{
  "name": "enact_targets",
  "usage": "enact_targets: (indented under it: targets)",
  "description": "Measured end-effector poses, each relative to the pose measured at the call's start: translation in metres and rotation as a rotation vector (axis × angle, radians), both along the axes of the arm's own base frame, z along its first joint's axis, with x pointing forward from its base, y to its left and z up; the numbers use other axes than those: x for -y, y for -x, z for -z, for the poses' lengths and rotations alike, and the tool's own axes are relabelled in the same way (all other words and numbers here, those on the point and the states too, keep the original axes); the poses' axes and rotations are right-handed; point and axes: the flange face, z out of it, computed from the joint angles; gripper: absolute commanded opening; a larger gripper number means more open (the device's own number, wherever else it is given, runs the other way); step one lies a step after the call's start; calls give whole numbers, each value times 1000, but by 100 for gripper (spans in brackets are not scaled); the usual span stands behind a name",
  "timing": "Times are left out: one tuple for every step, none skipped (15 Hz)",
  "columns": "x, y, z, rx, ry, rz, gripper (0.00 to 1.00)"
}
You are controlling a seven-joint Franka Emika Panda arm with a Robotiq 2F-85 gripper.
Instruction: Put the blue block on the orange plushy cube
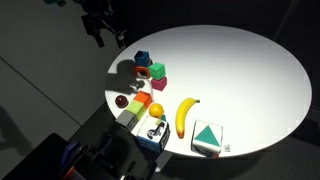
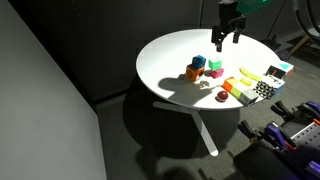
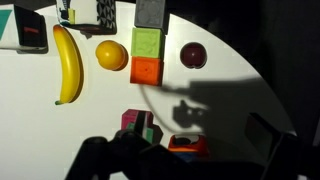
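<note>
Blue block (image 2: 200, 62): small solid cube on top of orange plushy cube (image 2: 192, 73). Gripper (image 2: 226, 40) spread wide, empty.

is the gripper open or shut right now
Open. In an exterior view the gripper hangs above the table with its jaws apart and nothing between them; the blue block is not in it.
</note>
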Motion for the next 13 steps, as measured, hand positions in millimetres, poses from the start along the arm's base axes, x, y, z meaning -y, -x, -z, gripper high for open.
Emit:
enact_targets:
  targets:
    - [0, 2, -4, 17, -4, -1, 100]
    - [1, 4, -7, 32, -8, -2, 100]
    - [1, 6, -10, 45, -11, -3, 100]
    - [1, 8, -13, 59, -15, -5, 100]
    - [1, 10, -15, 70, -18, -6, 100]
    - [1, 12, -17, 78, -20, -7, 100]
    - [2, 13, -19, 86, -24, -7, 100]
    - [4, 15, -21, 91, -36, -9, 100]
    - [4, 15, -21, 91, -38, -10, 100]
    - [4, 15, -20, 90, -38, -10, 100]
    - [4, 15, -19, 88, -38, -11, 100]
    - [3, 15, -18, 85, -37, -13, 100]
    - [2, 15, -18, 84, -37, -14, 100]
